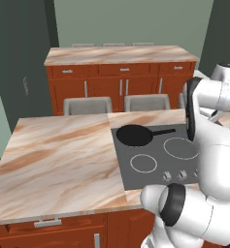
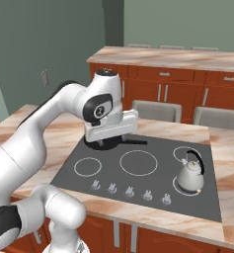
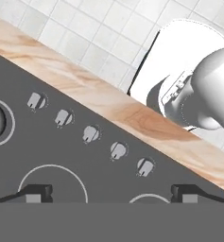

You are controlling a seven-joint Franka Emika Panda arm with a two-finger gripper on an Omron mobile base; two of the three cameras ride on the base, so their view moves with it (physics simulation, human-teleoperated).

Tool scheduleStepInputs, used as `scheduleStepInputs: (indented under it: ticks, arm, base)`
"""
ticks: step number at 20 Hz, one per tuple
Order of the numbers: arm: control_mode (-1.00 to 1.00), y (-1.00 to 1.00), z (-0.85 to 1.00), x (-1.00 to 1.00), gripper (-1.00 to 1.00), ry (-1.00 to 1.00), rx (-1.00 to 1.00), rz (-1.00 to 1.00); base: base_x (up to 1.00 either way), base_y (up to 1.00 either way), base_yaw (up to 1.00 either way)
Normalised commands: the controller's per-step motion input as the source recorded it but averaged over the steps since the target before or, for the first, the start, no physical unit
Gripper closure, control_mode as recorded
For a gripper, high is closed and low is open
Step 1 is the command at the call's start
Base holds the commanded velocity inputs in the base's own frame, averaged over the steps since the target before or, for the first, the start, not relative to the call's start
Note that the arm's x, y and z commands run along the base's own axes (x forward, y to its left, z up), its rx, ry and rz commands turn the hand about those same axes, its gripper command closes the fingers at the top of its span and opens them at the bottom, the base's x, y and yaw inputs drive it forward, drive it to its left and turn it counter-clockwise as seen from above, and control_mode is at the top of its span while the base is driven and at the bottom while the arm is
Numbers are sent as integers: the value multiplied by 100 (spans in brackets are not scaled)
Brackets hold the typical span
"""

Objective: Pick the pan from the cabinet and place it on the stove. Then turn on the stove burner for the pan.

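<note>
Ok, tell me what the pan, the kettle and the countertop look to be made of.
Pan: matte black, likely coated metal, since it shows no shine. Kettle: likely metal, pale grey with a dull surface; its handle is dark. Countertop: veined pink-beige stone, marble-like and smooth, though it could be laminate.

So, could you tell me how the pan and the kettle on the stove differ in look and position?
The pan is flat, round and black with a long straight handle; the kettle is tall, rounded and pale grey with a dark arched handle. The pan sits on a back burner at the cooktop's left end, the kettle on a front ring at the right end. Both rest on the stove.
</note>
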Motion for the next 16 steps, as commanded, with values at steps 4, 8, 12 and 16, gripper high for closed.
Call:
scheduleStepInputs:
  ticks: [4,8,12,16]
  arm:
    - [-100,12,-11,-27,-100,-2,-9,2]
    - [-100,25,-5,-35,-100,-1,-16,17]
    - [-100,22,0,-35,-100,0,-6,32]
    - [-100,19,0,-22,-100,1,-2,42]
  base:
    - [0,0,0]
    - [0,0,0]
    - [0,0,0]
    - [0,0,0]
